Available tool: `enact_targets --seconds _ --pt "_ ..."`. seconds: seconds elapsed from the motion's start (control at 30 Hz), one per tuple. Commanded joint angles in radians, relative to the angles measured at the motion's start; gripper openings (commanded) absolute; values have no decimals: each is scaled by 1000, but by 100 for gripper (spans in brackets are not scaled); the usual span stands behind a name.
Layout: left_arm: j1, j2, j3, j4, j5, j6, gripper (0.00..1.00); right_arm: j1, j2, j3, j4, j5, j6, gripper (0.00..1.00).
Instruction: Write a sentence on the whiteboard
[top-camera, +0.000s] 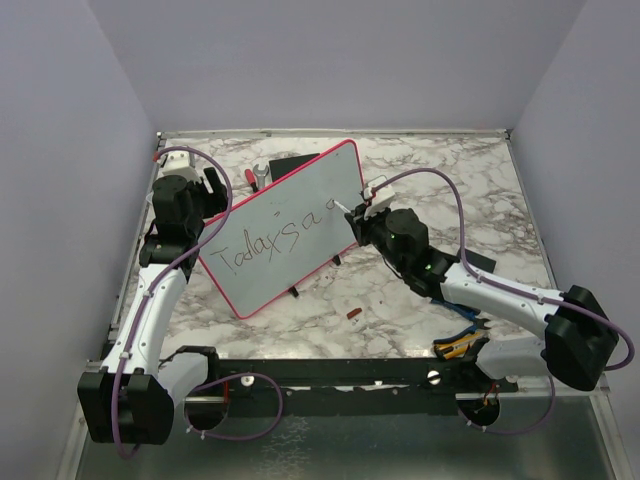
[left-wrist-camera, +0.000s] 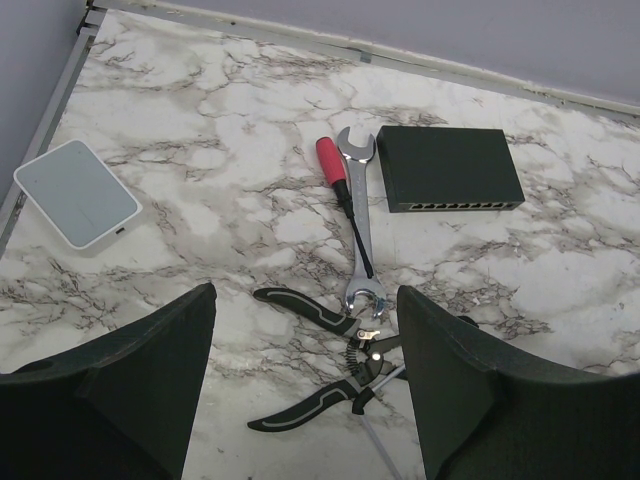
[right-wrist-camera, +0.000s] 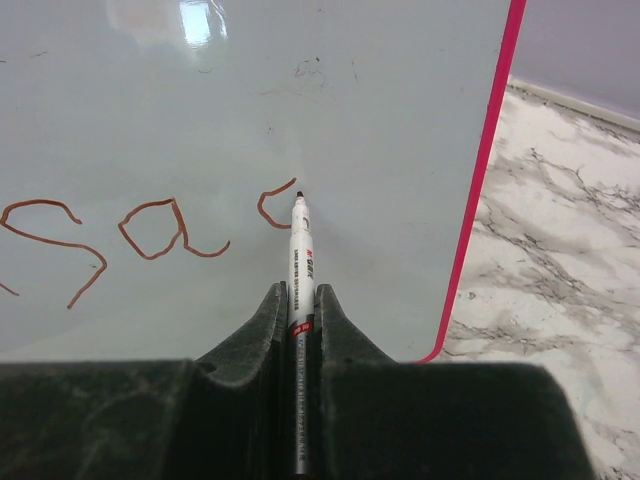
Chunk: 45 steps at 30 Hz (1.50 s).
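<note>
We have the sentence (top-camera: 272, 243) as far as "Today is a" plus one opening curve on the whiteboard (top-camera: 300, 200) propped on the table (top-camera: 420, 300), right gripper (right-wrist-camera: 300, 296) clamped on the marker (right-wrist-camera: 302, 250), tip at the board, left gripper (left-wrist-camera: 305, 300) wide open and empty; the rest looks unwritten.

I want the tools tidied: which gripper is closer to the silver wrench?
Left. The left gripper hovers open just short of the wrench, on the whiteboard's far side. The right gripper is at the board's front face, pressing a marker against it.
</note>
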Motion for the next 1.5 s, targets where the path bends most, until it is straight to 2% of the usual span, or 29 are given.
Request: enact_targets --seconds 0.0,0.6,0.9,1.47 --pt "-4 -12 -24 -21 24 1 74 -5 2 26 33 12 -16 1" --pt "-5 -10 -24 -21 27 0 74 -5 22 -47 -7 26 39 1" --pt "-5 -10 -24 -20 30 -2 74 -5 27 -87 -28 -11 71 1" --pt "-6 -10 -24 -20 30 0 74 -2 50 -59 -10 -112 98 1"
